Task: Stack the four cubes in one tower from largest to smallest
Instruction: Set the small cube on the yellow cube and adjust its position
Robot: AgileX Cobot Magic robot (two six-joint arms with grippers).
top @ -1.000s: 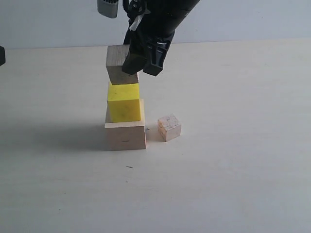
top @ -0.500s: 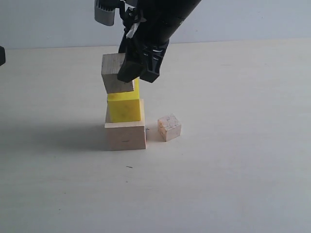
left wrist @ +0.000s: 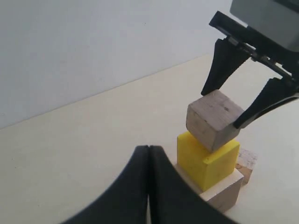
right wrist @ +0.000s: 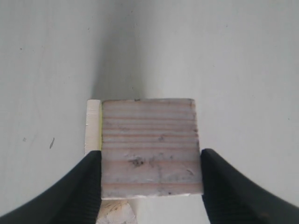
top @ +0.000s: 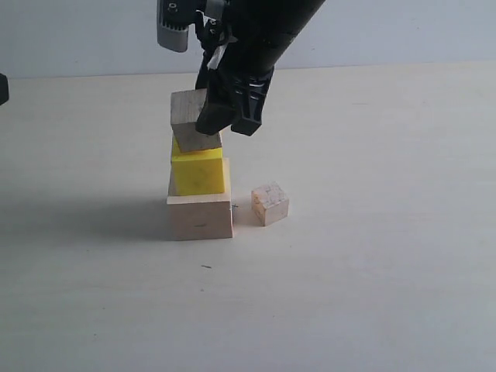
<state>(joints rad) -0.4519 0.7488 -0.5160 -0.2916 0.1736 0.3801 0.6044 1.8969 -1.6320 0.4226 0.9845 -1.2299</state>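
So far, the yellow cube (top: 198,172) sat on the large cube (top: 200,217). The right gripper (top: 230,120) clasped a small wooden cube (top: 192,120), tilted and seemingly touching the yellow cube, not yet released. The marked cube (top: 270,203) lay unstacked beside the large cube. The left gripper (left wrist: 148,154) was closed and empty.

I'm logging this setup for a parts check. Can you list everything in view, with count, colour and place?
large cube: 1, pale wood, on the table, bottom of the stack
yellow cube: 1, bright yellow, on the large cube
held cube: 1, greyish pale wood, tilted at the yellow cube's top, contact unclear
small cube: 1, pale wood with pinkish marks, on the table beside the stack, apart from it
table: 1, pale, under everything
wall: 1, light grey, behind the table
right gripper: 1, black, gripping the held cube
left gripper: 1, black, shut, empty, facing the stack
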